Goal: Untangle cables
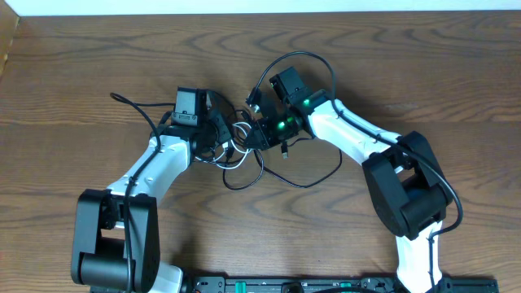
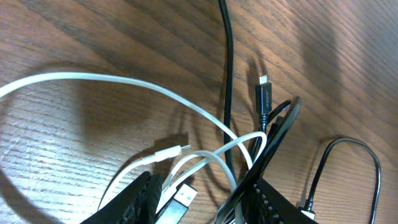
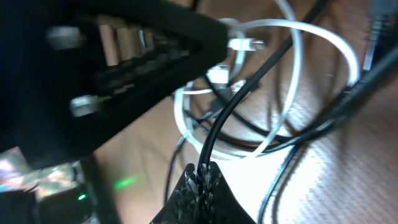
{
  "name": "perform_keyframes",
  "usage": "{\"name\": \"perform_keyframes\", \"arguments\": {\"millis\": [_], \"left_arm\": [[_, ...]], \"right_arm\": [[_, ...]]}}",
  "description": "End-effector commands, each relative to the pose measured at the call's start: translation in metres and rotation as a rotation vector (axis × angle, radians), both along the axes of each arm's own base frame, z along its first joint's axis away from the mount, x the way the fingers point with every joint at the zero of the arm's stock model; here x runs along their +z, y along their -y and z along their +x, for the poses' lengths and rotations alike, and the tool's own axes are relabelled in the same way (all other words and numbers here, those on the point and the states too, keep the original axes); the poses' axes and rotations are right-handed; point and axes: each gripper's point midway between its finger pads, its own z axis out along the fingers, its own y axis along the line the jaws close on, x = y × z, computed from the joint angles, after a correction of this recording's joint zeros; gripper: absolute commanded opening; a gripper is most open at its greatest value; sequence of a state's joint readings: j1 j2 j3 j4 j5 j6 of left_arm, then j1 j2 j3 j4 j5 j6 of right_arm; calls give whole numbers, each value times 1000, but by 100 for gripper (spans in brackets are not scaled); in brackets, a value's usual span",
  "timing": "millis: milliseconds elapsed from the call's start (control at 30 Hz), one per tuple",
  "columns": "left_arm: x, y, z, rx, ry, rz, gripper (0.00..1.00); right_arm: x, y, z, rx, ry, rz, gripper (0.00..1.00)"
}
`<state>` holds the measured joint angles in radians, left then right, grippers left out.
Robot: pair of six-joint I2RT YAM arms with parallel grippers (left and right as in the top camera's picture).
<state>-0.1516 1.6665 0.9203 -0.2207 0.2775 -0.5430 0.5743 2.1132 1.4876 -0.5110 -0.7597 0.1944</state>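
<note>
While both arms reach inward across the wooden desk (image 1: 423, 73), the left claw (image 1: 221, 138) and the right claw (image 1: 262, 134) sit close together, facing each other over a small knot of cords. From the left wrist camera, the left claw (image 2: 202, 186) is released, with its two dark fingers (image 2: 138, 202) spread wide at the bottom of the view. The white cable (image 2: 93, 78) curves in from the far side of this claw, loops back and passes between the spread fingers, lying on the desk. Its small metal-tipped plug (image 2: 171, 152) rests just ahead of one fingertip. A black plug (image 2: 263, 96) lies a little farther out, ahead of the other finger. From the right wrist camera, the right claw (image 3: 205, 177) is clenched on the black cable (image 3: 249, 87), which rises from between its pressed fingertips and runs away across the white loops. Just beyond this claw, white and black strands cross each other several times, and the blurred dark body of the other arm fills the upper side of that view. Seen from above, more of the black cable trails in a wide curve on the desk beside the right claw.
</note>
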Motion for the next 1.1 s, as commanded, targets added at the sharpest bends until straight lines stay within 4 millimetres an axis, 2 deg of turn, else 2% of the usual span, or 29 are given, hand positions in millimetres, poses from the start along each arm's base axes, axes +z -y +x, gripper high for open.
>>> {"name": "perform_keyframes", "arguments": {"millis": [0, 67, 133, 267, 300, 333, 367, 533, 1067], "left_arm": [[-14, -20, -8, 88, -51, 79, 45], [-19, -36, -15, 202, -99, 121, 49], [-22, -44, -19, 244, -117, 147, 54], [-22, -48, -20, 254, -127, 148, 61], [-23, -49, -20, 256, -128, 148, 68], [-23, -49, -21, 256, -131, 149, 80], [-23, -49, -21, 255, -133, 150, 98], [-23, -49, -21, 256, -133, 150, 98], [-23, -49, -21, 255, -133, 150, 98]], "right_arm": [[55, -5, -7, 81, 52, 164, 1], [70, -3, -5, 77, 80, 180, 1], [88, 0, -4, 78, 121, 200, 1], [124, 7, -2, 75, 214, 235, 1], [133, 10, -1, 71, 241, 242, 1], [142, 13, 0, 67, 265, 249, 1], [150, 15, 1, 64, 286, 258, 1], [171, 22, 3, 50, 337, 282, 1], [177, 23, 11, 43, 380, 300, 1]]}}
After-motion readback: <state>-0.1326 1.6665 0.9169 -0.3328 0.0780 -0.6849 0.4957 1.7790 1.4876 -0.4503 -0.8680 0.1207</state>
